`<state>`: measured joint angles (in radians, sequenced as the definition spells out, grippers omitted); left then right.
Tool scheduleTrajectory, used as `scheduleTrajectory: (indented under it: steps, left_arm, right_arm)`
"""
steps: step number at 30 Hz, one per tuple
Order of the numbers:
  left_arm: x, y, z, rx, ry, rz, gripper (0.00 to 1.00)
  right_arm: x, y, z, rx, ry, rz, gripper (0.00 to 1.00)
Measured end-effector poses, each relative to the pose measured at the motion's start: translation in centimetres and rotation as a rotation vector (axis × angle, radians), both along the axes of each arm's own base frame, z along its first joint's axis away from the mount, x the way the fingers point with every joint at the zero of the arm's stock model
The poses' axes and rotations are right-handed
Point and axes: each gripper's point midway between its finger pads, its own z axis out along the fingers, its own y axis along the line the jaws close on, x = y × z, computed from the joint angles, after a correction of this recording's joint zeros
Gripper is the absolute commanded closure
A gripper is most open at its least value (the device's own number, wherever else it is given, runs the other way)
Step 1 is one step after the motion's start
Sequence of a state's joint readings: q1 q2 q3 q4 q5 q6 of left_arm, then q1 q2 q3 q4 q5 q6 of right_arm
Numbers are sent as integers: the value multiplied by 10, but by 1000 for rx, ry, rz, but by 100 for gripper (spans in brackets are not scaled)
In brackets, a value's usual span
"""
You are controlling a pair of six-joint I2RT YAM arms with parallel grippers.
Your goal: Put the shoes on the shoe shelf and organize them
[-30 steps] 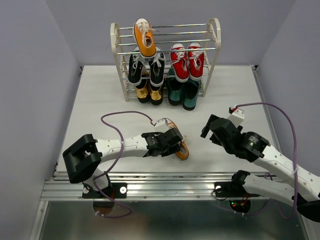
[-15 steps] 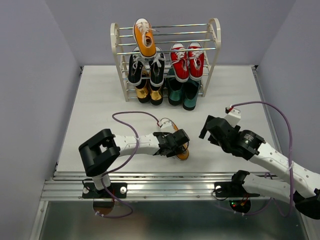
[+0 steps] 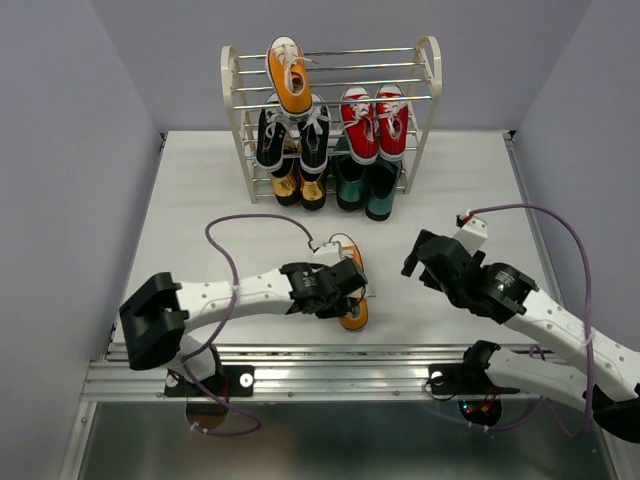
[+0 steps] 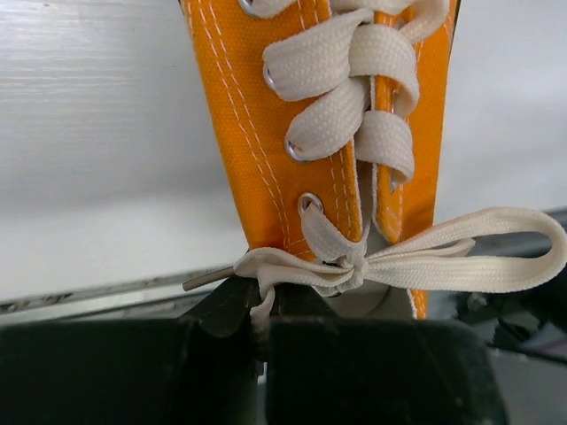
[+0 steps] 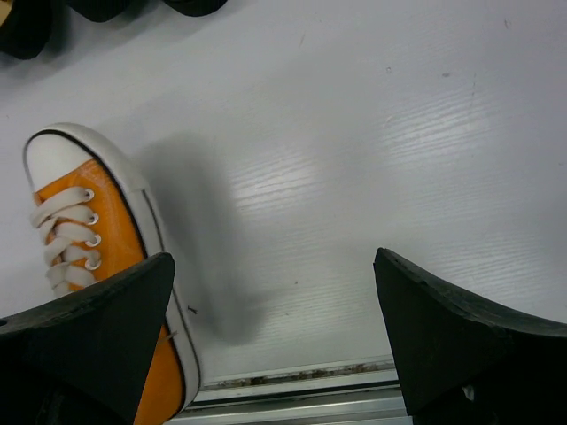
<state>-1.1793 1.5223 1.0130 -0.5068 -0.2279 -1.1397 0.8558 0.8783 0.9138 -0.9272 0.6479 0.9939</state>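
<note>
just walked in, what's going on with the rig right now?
The left gripper is shut on the orange sneaker, at the ankle end by the lace bow, near the front of the table. The right gripper hangs open beside it, holding nothing. The shoe shelf holds the other orange sneaker on top, the black pair and red pair below, and a gold pair and dark green pair lowest. One sneaker is left to shelve.

Pale lavender walls (image 3: 60, 150) enclose a white table (image 3: 200, 200) on three sides.
</note>
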Motion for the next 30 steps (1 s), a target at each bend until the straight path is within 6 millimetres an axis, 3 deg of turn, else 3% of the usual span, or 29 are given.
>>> scheduleTrajectory:
  steps: [3, 9, 11, 15, 18, 19, 22, 24, 30]
  left_arm:
    - [-4, 11, 49, -34, -50, -61, 100]
    - [15, 13, 184, -191, -274, -107, 100]
    - [22, 12, 221, -230, -343, -105, 100]
    - [45, 12, 283, -251, -479, -90, 100]
    - [77, 5, 326, -251, -581, -63, 100]
    - [84, 3, 335, -251, -604, -61, 100]
    - [130, -4, 359, -226, -687, -10, 100]
    - [159, -6, 364, -201, -727, 9, 100]
    - [212, -8, 353, -116, -789, 4, 100]
  right_arm:
    - [1, -5, 5, 1, -24, -19, 0]
    - [1, -21, 23, 28, -106, -79, 0]
    - [1, -26, 28, 36, -126, -93, 0]
    - [1, -29, 35, 36, -141, -105, 0]
    - [2, -28, 39, 39, -145, -106, 0]
    - [3, -28, 40, 37, -144, -106, 0]
    - [5, -25, 41, 28, -138, -104, 0]
    - [5, -24, 41, 24, -134, -102, 0]
    - [3, -26, 40, 20, -128, -101, 0]
